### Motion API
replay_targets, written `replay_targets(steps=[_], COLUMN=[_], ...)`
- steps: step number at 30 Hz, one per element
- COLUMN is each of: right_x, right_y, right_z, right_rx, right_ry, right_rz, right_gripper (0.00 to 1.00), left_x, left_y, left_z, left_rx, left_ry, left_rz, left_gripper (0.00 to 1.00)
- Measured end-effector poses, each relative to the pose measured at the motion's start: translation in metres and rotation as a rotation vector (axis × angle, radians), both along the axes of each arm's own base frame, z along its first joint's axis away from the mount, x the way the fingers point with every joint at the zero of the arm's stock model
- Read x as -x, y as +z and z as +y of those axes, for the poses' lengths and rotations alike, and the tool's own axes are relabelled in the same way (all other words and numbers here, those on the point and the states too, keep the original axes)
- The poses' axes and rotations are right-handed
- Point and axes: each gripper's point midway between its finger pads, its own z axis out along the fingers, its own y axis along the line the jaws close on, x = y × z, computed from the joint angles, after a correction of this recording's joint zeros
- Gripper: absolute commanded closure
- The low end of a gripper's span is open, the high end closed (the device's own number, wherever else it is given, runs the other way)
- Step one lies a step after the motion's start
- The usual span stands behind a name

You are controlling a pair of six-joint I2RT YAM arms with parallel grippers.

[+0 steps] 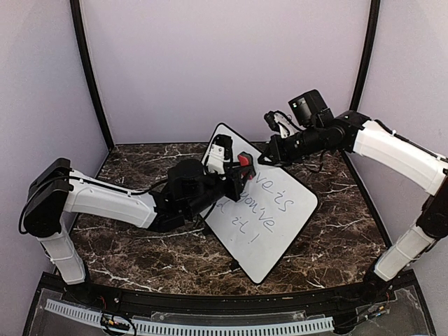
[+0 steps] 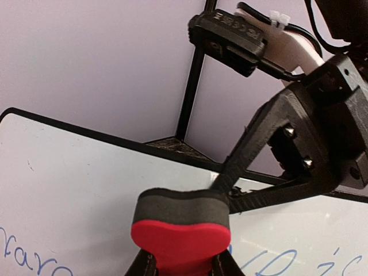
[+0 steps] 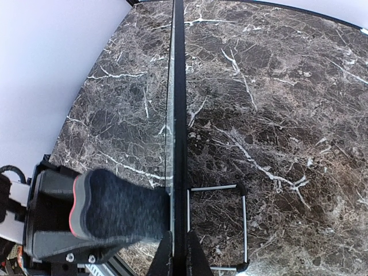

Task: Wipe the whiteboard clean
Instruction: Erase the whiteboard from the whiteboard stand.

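Whiteboard (image 1: 280, 217) against eraser (image 2: 181, 230), left end effector (image 1: 241, 168)

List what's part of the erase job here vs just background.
In the job: whiteboard, its handwriting, red eraser in left gripper, right gripper clamping the board's edge.
Background: marble table, lilac walls, black corner posts.
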Motion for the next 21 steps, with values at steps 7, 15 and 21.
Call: replay_targets(steps=[7, 15, 21], right_x=[0.000, -0.002, -0.002], right_y=[0.001, 0.001, 0.002], right_z=[0.001, 0.003, 0.004], right_rx=[0.000, -0.002, -0.003], right_ry=[0.007, 0.010, 0.014], right_rz=[-0.002, -0.008, -0.009], right_gripper=[1.00, 1.00, 1.00], left_x=[0.023, 0.016, 0.007], left_y=[0.003, 0.011, 0.020], left_z=[-0.015, -0.014, -0.013], left_rx=[0.001, -0.023, -0.030], left_ry=[-0.054, -0.011, 0.013], left_rz=[-0.017, -0.049, -0.068], left_gripper=[0.95, 0.95, 0.95])
